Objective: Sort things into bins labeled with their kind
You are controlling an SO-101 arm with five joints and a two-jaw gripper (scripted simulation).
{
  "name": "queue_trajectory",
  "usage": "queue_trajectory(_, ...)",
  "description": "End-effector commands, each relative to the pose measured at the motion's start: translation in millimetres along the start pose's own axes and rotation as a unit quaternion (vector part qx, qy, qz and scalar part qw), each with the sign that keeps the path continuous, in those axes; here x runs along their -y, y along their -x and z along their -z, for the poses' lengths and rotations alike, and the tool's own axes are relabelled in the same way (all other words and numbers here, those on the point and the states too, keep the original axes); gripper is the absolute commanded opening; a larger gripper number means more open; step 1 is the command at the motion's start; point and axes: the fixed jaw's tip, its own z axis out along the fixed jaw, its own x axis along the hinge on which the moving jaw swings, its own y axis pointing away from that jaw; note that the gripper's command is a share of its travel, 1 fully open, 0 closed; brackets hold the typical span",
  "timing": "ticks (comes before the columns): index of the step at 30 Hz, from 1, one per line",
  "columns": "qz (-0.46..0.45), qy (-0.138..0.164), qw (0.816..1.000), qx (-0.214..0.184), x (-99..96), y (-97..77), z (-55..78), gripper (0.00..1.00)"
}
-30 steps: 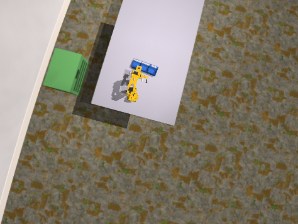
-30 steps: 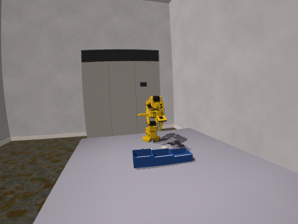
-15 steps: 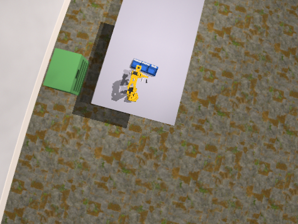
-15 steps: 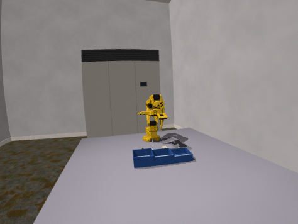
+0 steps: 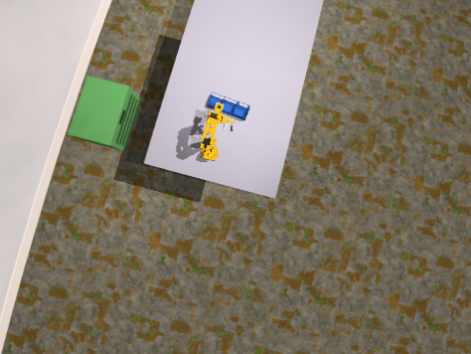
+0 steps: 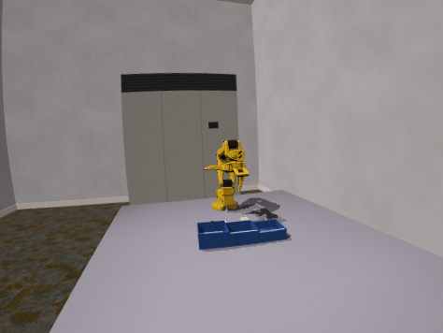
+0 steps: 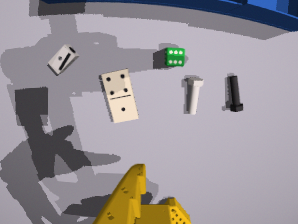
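While fingers stand wide apart, bin labels (image 5: 231,100) show, wording too small.

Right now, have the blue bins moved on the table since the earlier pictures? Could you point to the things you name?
No. In the exterior view, the blue bins (image 5: 228,105) (image 6: 242,237) keep their place against the table's (image 5: 238,55) (image 6: 234,290) edges.
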Motion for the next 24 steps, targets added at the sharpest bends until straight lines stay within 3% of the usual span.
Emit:
queue_trajectory(1, 0.003, 0.0, 1.0, 0.029, -0.8, 6.7, 8.0, 1.0)
queue_trajectory(11, 0.001, -0.02, 0.994, 0.107, 16.8, 42.4, 7.2, 1.0)
queue_trajectory(24, 0.001, -0.053, 0.982, 0.184, 40.6, 76.3, 9.6, 1.0)
